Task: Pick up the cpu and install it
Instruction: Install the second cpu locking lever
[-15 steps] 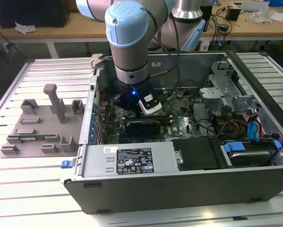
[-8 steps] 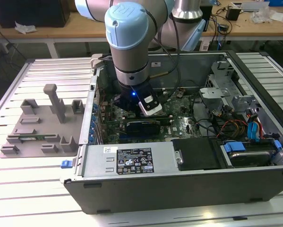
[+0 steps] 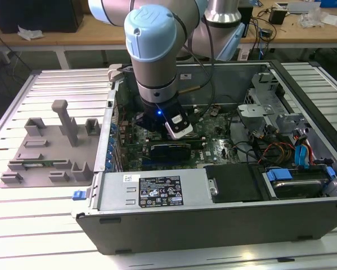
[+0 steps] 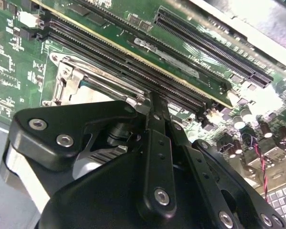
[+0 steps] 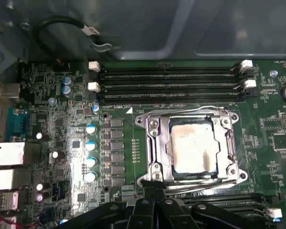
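Ribbed metal table (image 3: 33, 236) carries the open computer case (image 3: 224, 219). Inside, on the green motherboard (image 5: 61, 124), the silvery square cpu (image 5: 194, 148) lies in its steel-framed socket (image 5: 152, 143); the black gripper (image 5: 150, 191) hangs beside it, fingertips closed together, empty.

The cpu (image 5: 194, 147) has a dull grey metal top with pale smears; the socket frame (image 5: 152, 128) around it is bright shiny metal. The motherboard (image 5: 133, 90) is glossy green. The gripper (image 4: 152, 102) links are matt black metal, and the computer case (image 3: 224, 222) is brushed grey steel
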Motion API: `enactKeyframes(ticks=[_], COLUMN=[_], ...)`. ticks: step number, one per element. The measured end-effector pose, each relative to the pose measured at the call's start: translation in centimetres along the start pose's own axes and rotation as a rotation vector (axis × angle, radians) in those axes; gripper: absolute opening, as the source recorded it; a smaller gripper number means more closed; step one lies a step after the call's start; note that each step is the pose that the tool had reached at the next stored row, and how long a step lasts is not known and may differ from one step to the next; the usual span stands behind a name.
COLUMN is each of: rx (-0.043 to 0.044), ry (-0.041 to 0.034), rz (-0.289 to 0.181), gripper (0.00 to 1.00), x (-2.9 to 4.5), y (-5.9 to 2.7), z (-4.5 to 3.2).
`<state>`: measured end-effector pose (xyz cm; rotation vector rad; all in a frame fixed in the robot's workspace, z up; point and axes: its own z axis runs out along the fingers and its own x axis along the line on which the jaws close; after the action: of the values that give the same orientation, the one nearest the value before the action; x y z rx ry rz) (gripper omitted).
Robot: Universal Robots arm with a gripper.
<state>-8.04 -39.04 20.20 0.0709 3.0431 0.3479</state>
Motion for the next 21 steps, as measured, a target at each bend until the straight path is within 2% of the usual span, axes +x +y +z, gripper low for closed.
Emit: enactKeyframes(ticks=[5,12,18,21], rx=[-0.0117,-0.0119,-0.0118,-0.0117], ry=[-0.0067,-0.0074,-0.0074,-0.0043], rz=[-0.001,-0.001,-0.001,0.000], gripper=[0.11,0.11,0.11,0.11], x=[0.11,0.13,-0.05,-0.87], y=[-0.01,-0.01,0.33,0.40], z=[0.07,0.02,-1.38,-1.48])
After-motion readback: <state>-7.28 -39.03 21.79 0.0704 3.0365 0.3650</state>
